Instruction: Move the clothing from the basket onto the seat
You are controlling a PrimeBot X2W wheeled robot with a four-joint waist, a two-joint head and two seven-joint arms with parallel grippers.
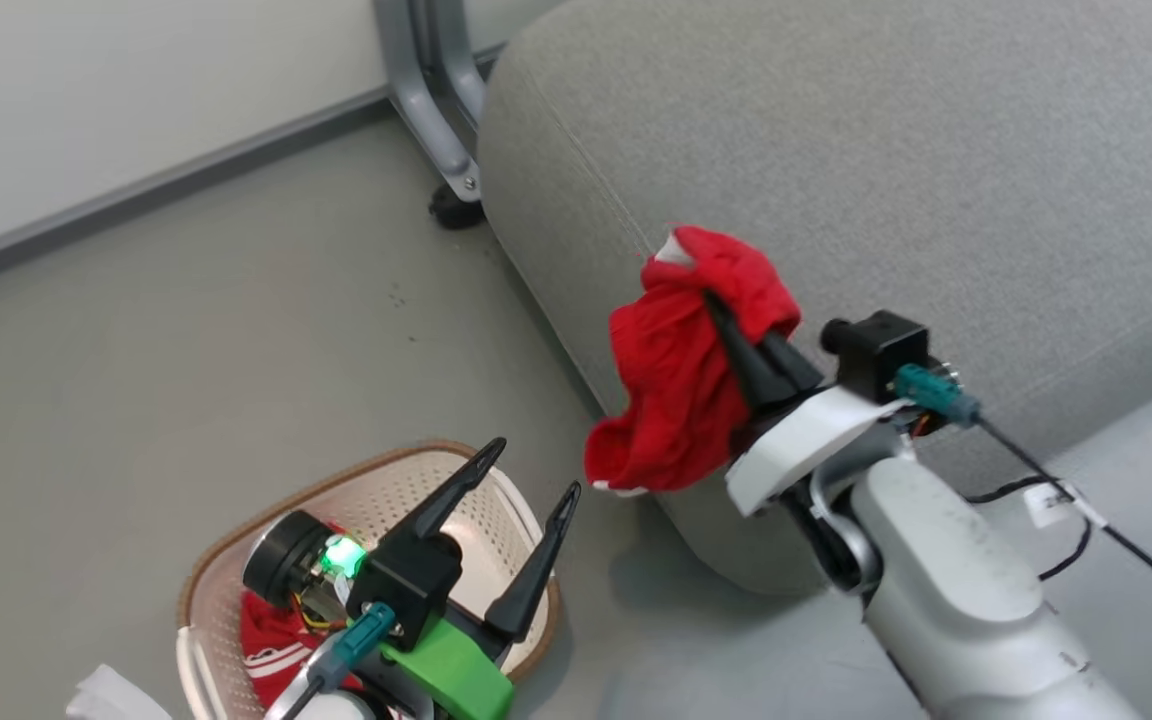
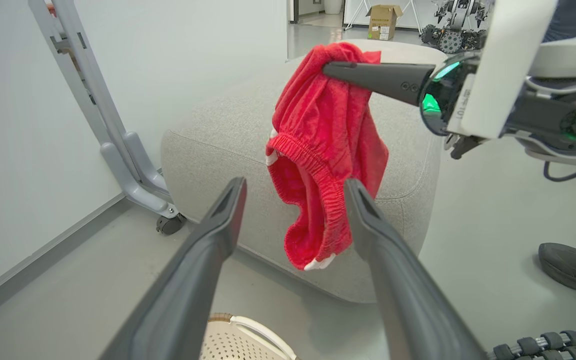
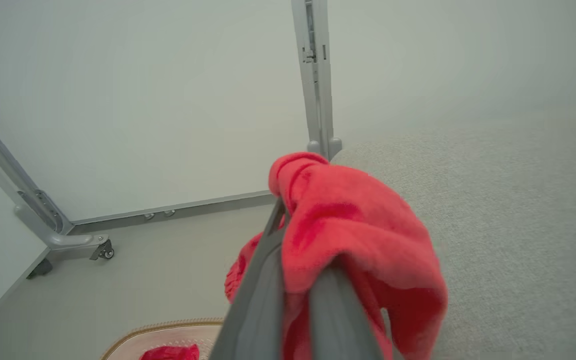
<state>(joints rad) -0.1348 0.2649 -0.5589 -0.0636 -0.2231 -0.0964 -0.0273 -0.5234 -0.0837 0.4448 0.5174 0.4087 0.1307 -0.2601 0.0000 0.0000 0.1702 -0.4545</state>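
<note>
My right gripper (image 1: 711, 300) is shut on a red garment (image 1: 681, 370) that hangs from its fingertips above the near edge of the grey seat (image 1: 886, 170). From the left wrist, the same garment (image 2: 323, 150) dangles from the right gripper (image 2: 329, 69) in front of the seat (image 2: 228, 130). The red garment (image 3: 353, 235) drapes over my closed fingers in the right wrist view. My left gripper (image 1: 531, 470) stands open above the cream basket (image 1: 376, 490), which holds another red garment (image 1: 271, 640) with white stripes.
A grey metal frame leg with a caster (image 1: 446, 150) stands by the wall beside the seat. A black cable (image 1: 1096, 520) trails over the floor at the right. A dark shoe (image 2: 573, 265) rests on the floor at the right of the left wrist view.
</note>
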